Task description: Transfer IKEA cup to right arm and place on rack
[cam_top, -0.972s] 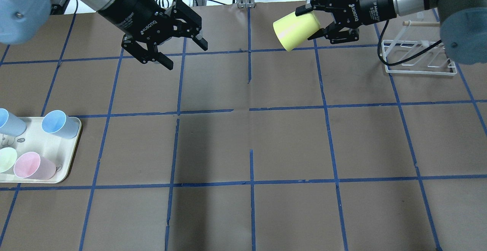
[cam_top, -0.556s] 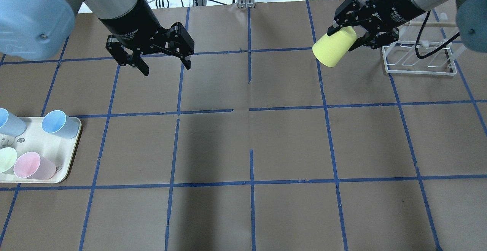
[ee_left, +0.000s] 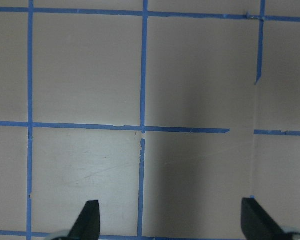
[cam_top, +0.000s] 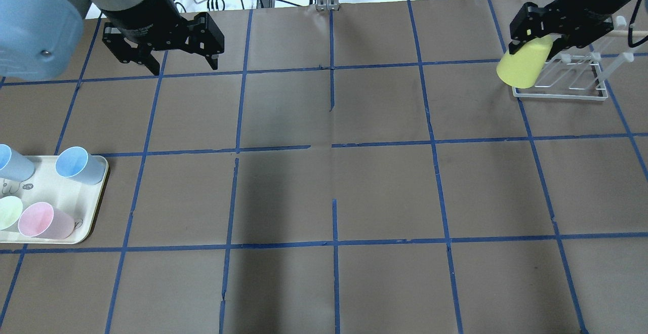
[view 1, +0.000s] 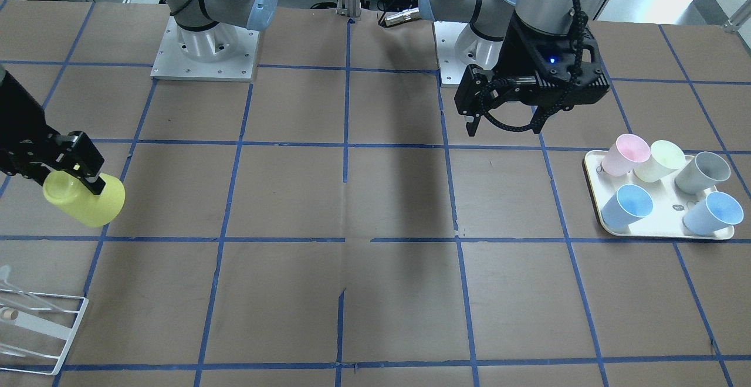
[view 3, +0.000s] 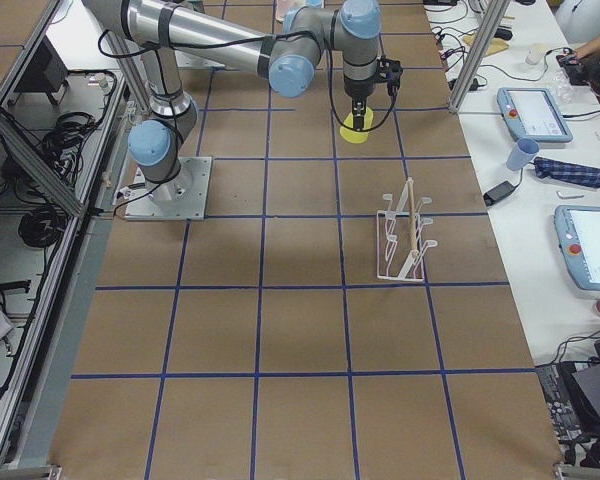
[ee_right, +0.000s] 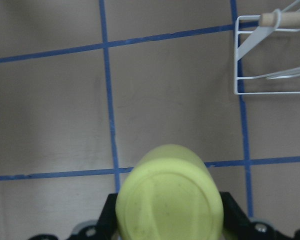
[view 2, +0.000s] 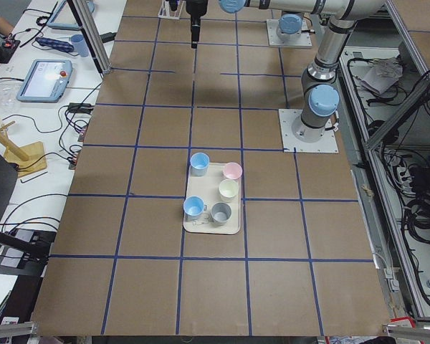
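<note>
The bright yellow IKEA cup point(cam_top: 522, 68) hangs tilted in the air, mouth down and outward, at the left end of the white wire rack point(cam_top: 562, 91). My right gripper point(cam_top: 535, 45) is shut on the cup near its base. The cup also shows in the front view point(view 1: 88, 202) and fills the bottom of the right wrist view point(ee_right: 170, 197), with the rack point(ee_right: 270, 55) at the upper right. My left gripper point(cam_top: 184, 66) is open and empty above the far left of the table. Its fingertips point(ee_left: 87, 222) frame bare table.
A cream tray point(cam_top: 76, 233) at the near left holds blue cups point(cam_top: 78, 164), a pink cup point(cam_top: 43, 221) and a pale green cup point(cam_top: 9, 211). The front view also shows a grey cup point(view 1: 702, 171) on it. Blue tape lines grid the brown table.
My right gripper has carried the yellow cup to the right, up to the rack's left end. My left gripper has drawn back to the left, still open.
</note>
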{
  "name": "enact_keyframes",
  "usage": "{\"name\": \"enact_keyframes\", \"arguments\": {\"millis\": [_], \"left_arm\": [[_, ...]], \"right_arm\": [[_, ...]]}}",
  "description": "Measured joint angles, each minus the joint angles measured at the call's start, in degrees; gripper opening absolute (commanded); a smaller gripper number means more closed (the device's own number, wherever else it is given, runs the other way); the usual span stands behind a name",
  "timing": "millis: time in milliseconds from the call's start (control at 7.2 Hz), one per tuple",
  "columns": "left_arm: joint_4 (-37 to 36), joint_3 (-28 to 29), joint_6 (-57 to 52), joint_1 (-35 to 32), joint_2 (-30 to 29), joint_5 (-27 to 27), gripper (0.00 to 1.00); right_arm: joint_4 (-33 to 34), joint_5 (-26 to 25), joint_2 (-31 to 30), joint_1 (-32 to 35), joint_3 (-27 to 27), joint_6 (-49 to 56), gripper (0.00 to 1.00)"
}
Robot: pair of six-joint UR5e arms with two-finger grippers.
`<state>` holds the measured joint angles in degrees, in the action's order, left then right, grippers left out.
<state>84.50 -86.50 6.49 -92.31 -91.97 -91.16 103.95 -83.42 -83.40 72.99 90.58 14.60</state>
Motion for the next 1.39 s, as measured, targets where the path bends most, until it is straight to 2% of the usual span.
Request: {"name": "enact_keyframes", "arguments": {"millis": [139,417,833,1389], "left_arm": [[-0.1,-0.1,0.0,0.5,0.0,-0.1,1.0],[-0.4,-1.1,-0.1,0.8,0.0,-0.1,1.0],[0.0,-1.4,-3.9,1.0,-0.1,0.2,1.0],[0.1,-1.5,-5.0,1.0,-0.1,0.5,1.0]], "right_arm": [[1.6,-3.1,0.9,-0.4,-0.6,5.0,0.55],[6.5,-5.7,3.1,-2.2,-0.8,9.9,0.54],[11.0,-5.6,6.0,-6.1,-1.0,13.9,0.54],[14.7,-5.3,8.9,-6.6,-1.0,14.0,0.54]]}}
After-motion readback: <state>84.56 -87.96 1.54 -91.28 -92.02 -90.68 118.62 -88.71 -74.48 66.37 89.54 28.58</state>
